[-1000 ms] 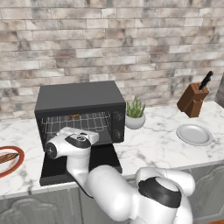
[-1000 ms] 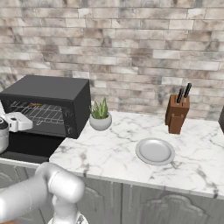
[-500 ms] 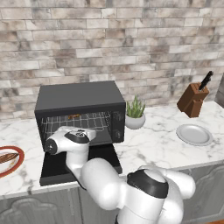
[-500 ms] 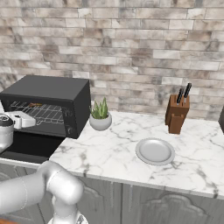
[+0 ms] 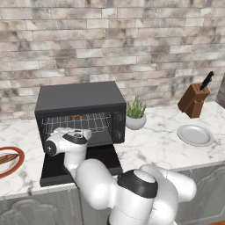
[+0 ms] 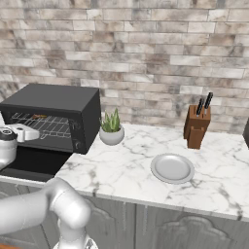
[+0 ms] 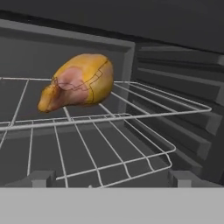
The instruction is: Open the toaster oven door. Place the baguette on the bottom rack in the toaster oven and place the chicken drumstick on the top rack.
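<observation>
The black toaster oven [image 5: 79,99] stands on the counter with its door [image 5: 103,160] folded down flat. The chicken drumstick [image 7: 76,83] lies on the top rack [image 7: 166,103], free of my fingers; the bottom rack [image 7: 131,157] below it is bare. My gripper [image 7: 112,181] is open just in front of the oven mouth, level with the racks, and its fingertips [image 7: 41,178] hold nothing. The hand [image 5: 66,140] hovers over the lowered door. The baguette [image 5: 6,158] lies on a red-rimmed plate [image 5: 13,170] at the far left.
A potted plant [image 5: 136,115] stands right of the oven. Farther right on the marble counter are a grey plate [image 5: 195,135] and a knife block [image 5: 194,99]. A brick wall closes the back.
The hand has shifted slightly left in front of the oven and the arm has swung with it. The jaws stay open and the drumstick stays on the top rack.
</observation>
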### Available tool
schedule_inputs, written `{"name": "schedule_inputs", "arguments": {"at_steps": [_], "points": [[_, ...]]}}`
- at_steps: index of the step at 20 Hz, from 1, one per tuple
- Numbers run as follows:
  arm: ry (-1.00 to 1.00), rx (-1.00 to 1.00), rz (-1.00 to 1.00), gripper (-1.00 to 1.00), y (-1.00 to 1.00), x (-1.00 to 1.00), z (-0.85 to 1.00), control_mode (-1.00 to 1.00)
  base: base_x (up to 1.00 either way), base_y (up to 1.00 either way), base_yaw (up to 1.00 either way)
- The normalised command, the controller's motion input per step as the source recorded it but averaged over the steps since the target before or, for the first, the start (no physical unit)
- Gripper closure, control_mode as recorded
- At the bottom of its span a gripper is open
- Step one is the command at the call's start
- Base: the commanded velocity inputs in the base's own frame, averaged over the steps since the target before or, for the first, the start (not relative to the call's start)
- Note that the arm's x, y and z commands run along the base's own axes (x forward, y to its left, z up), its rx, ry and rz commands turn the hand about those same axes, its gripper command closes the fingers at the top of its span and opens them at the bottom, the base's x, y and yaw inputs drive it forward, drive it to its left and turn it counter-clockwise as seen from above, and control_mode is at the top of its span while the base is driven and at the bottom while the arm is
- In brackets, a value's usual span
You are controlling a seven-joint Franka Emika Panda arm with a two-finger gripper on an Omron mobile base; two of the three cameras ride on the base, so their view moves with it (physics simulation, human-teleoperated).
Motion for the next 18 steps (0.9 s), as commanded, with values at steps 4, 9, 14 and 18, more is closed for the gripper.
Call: {"name": "schedule_inputs", "arguments": {"at_steps": [4,9,14,18], "points": [[0.11,-0.01,0.01,-1.00,0.05,0.13,-0.12,-1.00,0.00,0.00,0.00],[0.08,-0.02,0.00,-1.00,0.05,0.13,-0.12,-1.00,0.00,0.00,0.00],[0.00,0.00,0.00,-1.00,0.01,0.18,0.00,-1.00,0.00,0.00,0.00],[-0.01,0.00,0.00,-1.00,0.01,0.16,-0.06,-1.00,0.00,0.00,0.00]]}}
